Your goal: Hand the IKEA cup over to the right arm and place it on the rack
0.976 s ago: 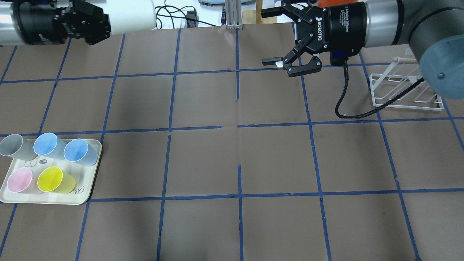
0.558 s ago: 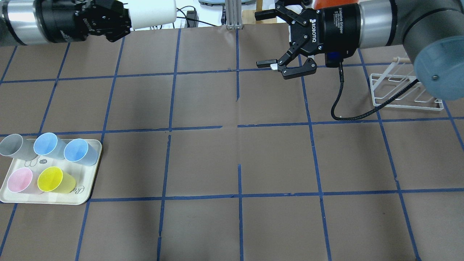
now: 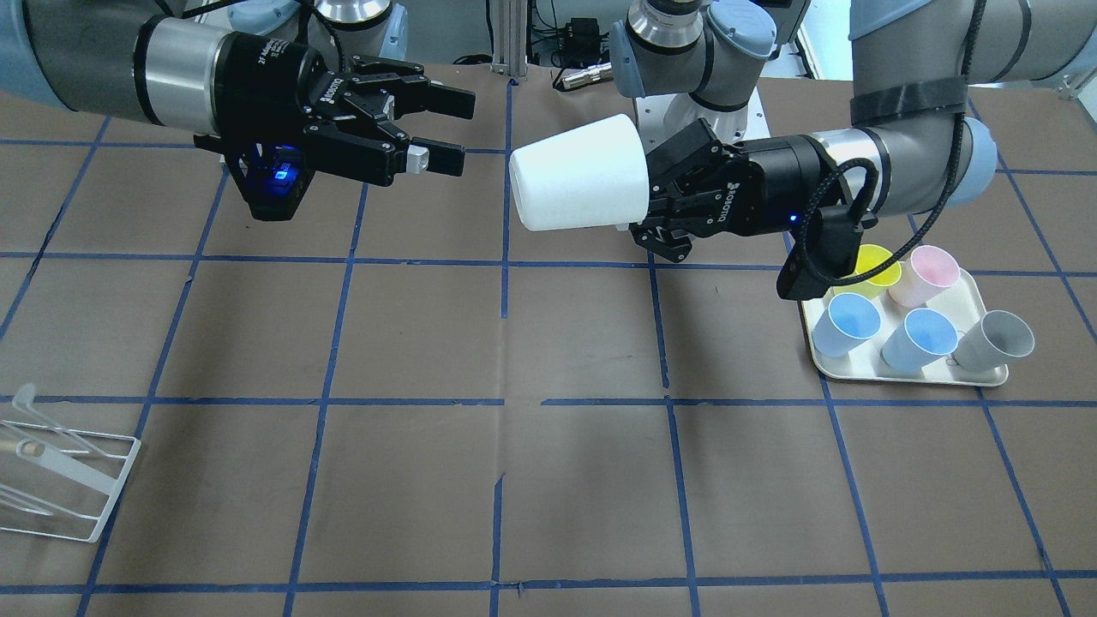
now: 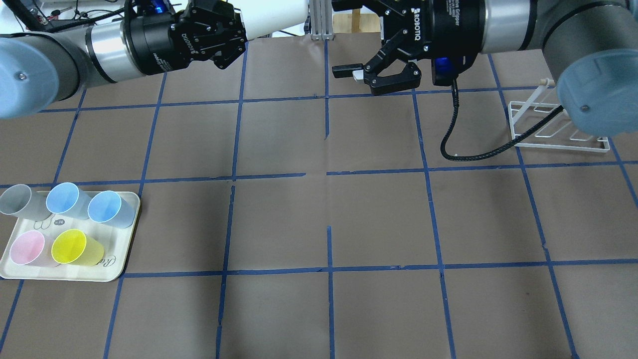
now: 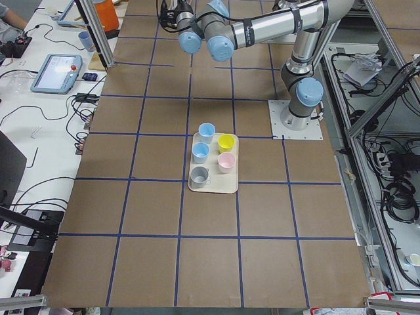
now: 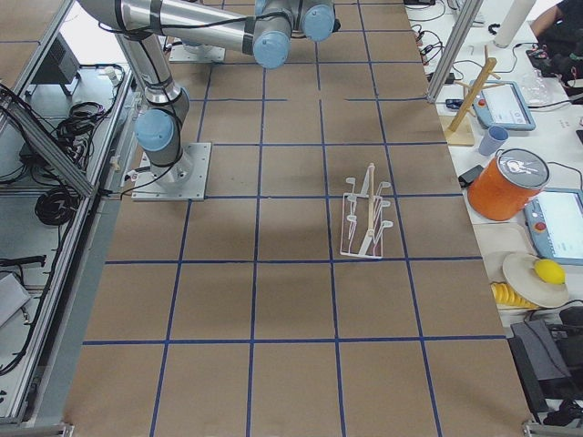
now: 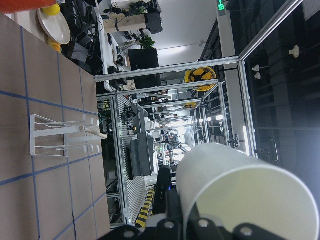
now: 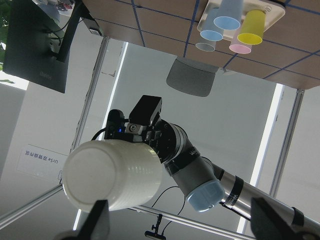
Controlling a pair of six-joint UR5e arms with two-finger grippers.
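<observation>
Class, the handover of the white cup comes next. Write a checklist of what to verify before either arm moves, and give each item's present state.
1. Left gripper shut on the IKEA cup: ok, cup held level above the table.
2. Right gripper open: ok, jaws wide apart.
3. Cup's closed base faces the right gripper: ok, with a gap between them.
4. Cup centred in the right gripper's opening: not ok, it sits off to one side in the right wrist view.
5. Rack free of cups: ok.
</observation>
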